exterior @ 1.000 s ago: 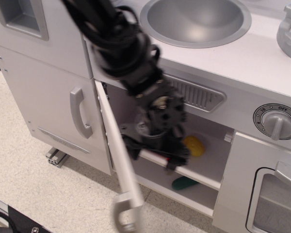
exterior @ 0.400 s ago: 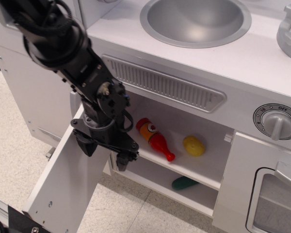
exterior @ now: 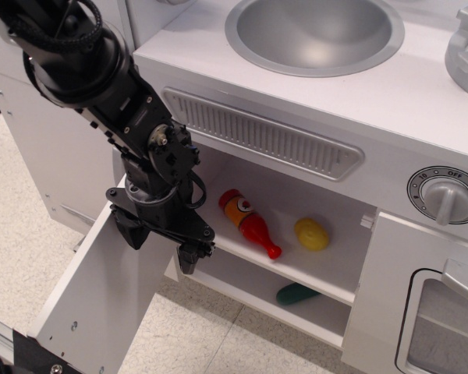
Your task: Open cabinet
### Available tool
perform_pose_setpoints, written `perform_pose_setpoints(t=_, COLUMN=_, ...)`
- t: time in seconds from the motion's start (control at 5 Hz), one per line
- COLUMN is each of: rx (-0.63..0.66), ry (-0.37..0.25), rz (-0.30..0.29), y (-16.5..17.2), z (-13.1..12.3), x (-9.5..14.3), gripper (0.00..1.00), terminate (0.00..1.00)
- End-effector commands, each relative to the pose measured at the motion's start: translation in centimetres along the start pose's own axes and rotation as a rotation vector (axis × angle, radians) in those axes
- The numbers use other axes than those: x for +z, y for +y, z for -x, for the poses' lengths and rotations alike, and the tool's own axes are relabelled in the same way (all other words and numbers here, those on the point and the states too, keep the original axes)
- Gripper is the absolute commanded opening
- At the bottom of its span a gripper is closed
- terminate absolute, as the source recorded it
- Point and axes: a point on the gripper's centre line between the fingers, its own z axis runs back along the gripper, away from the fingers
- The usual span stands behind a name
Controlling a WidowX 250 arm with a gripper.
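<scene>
The cabinet (exterior: 292, 234) is plain white inside and out, door (exterior: 101, 300) included. On its white shelf (exterior: 296, 269) sits a red bottle (exterior: 249, 224) with an orange-yellow face patch and a yellow lemon-looking thing (exterior: 312, 234); something dark green (exterior: 296, 294) lies below. The hand (exterior: 162, 239) is all black. The sink (exterior: 314, 31) is grey, so is the ribbed vent (exterior: 265, 136), and the floor (exterior: 15, 218) is speckled beige.

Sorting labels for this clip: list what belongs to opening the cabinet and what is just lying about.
Job:
cabinet door, swung wide open
cabinet shelf
hand

Lying about:
red bottle
yellow lemon
green toy, below the shelf
sink
knob
</scene>
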Motion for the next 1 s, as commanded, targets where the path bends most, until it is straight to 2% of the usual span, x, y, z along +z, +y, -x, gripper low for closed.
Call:
perform_pose_setpoints(t=0.0, rx=0.014, ry=-0.037, rz=-0.007, y=0.91, z=-1.03, x=1.12, gripper=1.0, terminate=0.0)
perform_pose_setpoints(t=0.6, rx=0.014, ry=-0.037, rz=-0.007, y=0.91, z=-1.03, x=1.12, gripper=1.0, terminate=0.0)
perform_pose_setpoints(t=0.8, rx=0.014, ry=-0.037, rz=-0.007, y=0.91, z=-1.03, x=1.12, gripper=1.0, terminate=1.0)
